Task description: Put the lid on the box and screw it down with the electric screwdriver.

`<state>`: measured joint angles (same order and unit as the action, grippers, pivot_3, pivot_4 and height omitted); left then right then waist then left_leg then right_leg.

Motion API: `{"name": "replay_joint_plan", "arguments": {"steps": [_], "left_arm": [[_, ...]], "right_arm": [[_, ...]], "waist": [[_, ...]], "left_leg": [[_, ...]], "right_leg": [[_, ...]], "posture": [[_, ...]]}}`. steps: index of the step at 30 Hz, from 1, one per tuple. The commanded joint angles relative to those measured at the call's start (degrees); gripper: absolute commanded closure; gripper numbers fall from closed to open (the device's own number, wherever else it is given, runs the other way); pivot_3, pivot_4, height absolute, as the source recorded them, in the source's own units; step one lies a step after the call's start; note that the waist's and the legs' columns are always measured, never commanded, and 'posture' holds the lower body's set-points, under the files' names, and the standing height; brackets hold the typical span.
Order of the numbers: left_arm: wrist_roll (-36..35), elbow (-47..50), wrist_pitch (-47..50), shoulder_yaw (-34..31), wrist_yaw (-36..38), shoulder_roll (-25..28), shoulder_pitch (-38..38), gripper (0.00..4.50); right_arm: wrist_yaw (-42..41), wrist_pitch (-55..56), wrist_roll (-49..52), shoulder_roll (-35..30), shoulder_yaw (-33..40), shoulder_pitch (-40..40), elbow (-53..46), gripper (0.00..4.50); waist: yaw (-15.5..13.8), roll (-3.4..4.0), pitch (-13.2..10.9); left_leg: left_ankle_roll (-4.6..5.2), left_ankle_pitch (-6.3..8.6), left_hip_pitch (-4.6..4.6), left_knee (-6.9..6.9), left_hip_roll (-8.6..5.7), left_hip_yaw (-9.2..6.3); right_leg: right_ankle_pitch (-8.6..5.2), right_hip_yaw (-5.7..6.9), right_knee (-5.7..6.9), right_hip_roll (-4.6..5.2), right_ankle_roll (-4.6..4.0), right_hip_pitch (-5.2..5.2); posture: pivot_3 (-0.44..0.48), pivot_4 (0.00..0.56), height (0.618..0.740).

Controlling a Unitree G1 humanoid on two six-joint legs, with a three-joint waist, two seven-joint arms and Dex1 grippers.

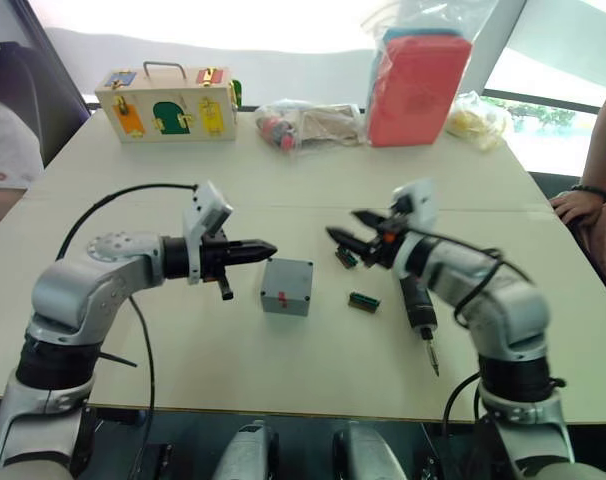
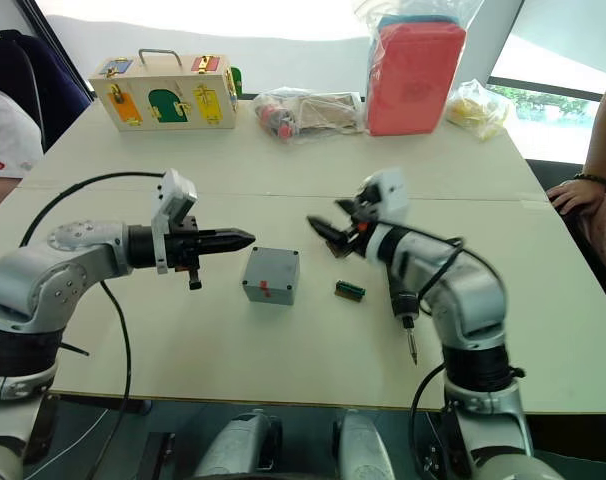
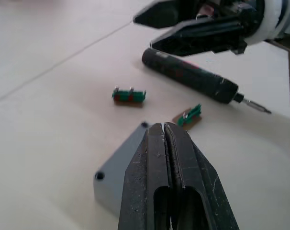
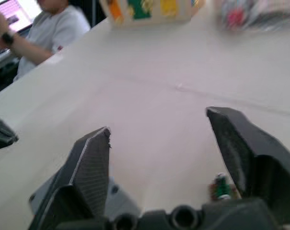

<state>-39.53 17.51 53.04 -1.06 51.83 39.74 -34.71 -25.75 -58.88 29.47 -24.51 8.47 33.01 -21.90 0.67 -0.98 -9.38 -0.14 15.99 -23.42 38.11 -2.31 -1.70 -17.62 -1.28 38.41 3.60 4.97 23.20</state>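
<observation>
The grey box [image 1: 286, 287] sits on the table's middle, red marks on its near side. Its top is flat with corner screw holes [image 3: 99, 176]; I cannot tell the lid apart from the box. My left gripper [image 1: 266, 248] is shut with nothing in it, its tip well above the box's height. Behind and to the right of the box, my right gripper [image 1: 342, 223] hovers open and empty. The electric screwdriver [image 1: 418, 308] lies on the table under my right forearm, bit [image 1: 433, 358] toward the front edge.
Two green connector pieces [image 1: 345, 257] [image 1: 363, 301] lie right of the box. At the back stand a wooden latch box [image 1: 168, 105], a bagged red case [image 1: 418, 85] and other bags [image 1: 303, 125]. A person's hand [image 1: 578, 205] rests at the right edge; another person sits left [image 1: 3, 150].
</observation>
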Motion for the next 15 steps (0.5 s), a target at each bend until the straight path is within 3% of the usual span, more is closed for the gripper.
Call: {"name": "replay_joint_plan", "arguments": {"steps": [1, 3, 7, 9, 11, 15], "left_arm": [[-1.8, 3.0, -1.3, 3.6, 5.3, 0.1, -4.2, 4.50], [-0.8, 2.9, -2.9, 5.2, 6.9, -0.1, -5.1, 4.50], [1.7, 1.8, -5.8, 8.5, 8.1, -0.9, -6.3, 4.50], [5.1, 1.4, -8.2, 11.8, 10.8, 1.3, -5.7, 4.50], [8.7, 1.3, -11.9, 14.2, 13.9, 4.5, -3.8, 4.50], [11.8, 1.5, -15.2, 15.0, 15.2, 7.0, -1.6, 4.50]], "right_arm": [[1.4, -21.1, 8.2, -3.0, 10.8, 8.8, -0.6, 0.02], [-0.8, -31.5, 12.4, -5.4, 12.4, 12.1, 0.7, 0.02], [-1.3, -33.6, 14.4, -12.6, 8.7, 12.9, 1.3, 0.02], [1.7, -33.6, 9.3, -19.2, 2.3, 12.0, 1.9, 0.02], [-1.3, -33.6, 11.9, -28.3, -4.8, 8.5, 2.5, 0.02], [-5.5, -33.6, 16.5, -34.9, -11.0, 7.3, 4.9, 0.02]], "waist": [[0.1, 0.06, 0.0], [0.5, 0.16, -0.1], [0.4, 0.20, -0.1], [0.3, 0.26, -0.1], [0.1, 0.25, -0.1], [0.4, 0.24, -0.1]], "left_leg": [[0.00, 0.00, 0.00, 0.00, 0.00, 0.00], [0.00, 0.00, 0.02, -0.03, 0.01, 0.01], [0.01, 0.00, 0.03, -0.11, 0.07, 0.02], [0.02, 0.00, -0.01, -0.08, 0.04, 0.06], [0.04, 0.01, -0.01, -0.06, 0.03, 0.10], [0.15, 0.07, -0.05, -0.05, 0.03, 0.13]], "right_leg": [[0.00, 0.00, 0.01, 0.00, 0.00, 0.01], [0.00, -0.02, 0.01, -0.01, -0.01, 0.01], [-0.01, -0.02, -0.03, -0.05, -0.02, 0.02], [-0.01, -0.05, -0.05, -0.02, -0.02, 0.02], [-0.01, -0.06, -0.12, 0.00, -0.02, -0.02], [-0.01, -0.06, -0.29, 0.02, -0.02, -0.06]], "posture": [[0.000, 0.150, 0.738], [0.000, 0.150, 0.738], [0.000, 0.150, 0.738], [0.000, 0.150, 0.738], [0.000, 0.150, 0.738], [0.000, 0.150, 0.738]]}}
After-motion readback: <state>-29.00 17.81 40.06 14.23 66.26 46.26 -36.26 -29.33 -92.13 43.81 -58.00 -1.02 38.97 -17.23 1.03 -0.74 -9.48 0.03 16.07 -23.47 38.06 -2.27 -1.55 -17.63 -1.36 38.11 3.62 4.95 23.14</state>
